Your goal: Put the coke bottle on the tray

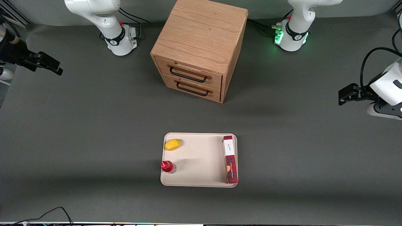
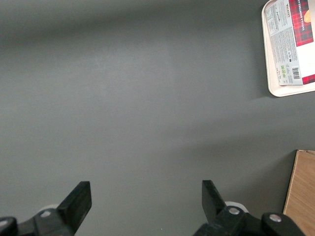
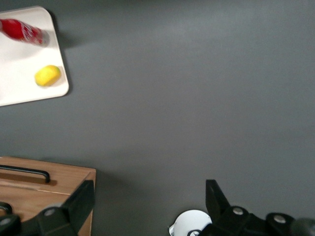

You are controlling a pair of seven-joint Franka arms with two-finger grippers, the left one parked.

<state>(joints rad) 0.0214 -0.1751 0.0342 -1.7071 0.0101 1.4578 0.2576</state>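
The coke bottle (image 1: 168, 166), red with a red cap, stands on the cream tray (image 1: 201, 161) at its edge toward the working arm's end, nearer the front camera than the yellow fruit (image 1: 173, 144). The right wrist view shows the bottle (image 3: 22, 30) on the tray (image 3: 19, 59) too. My right gripper (image 1: 53, 65) is open and empty, far from the tray at the working arm's end of the table. In its own view the gripper (image 3: 149, 194) hangs over bare table with its jaws wide apart.
A long dark-red plaid box (image 1: 230, 159) lies on the tray's edge toward the parked arm. A wooden two-drawer cabinet (image 1: 199, 47) stands farther from the camera than the tray, drawers shut. The yellow fruit (image 3: 47, 75) and cabinet (image 3: 39, 189) show in the right wrist view.
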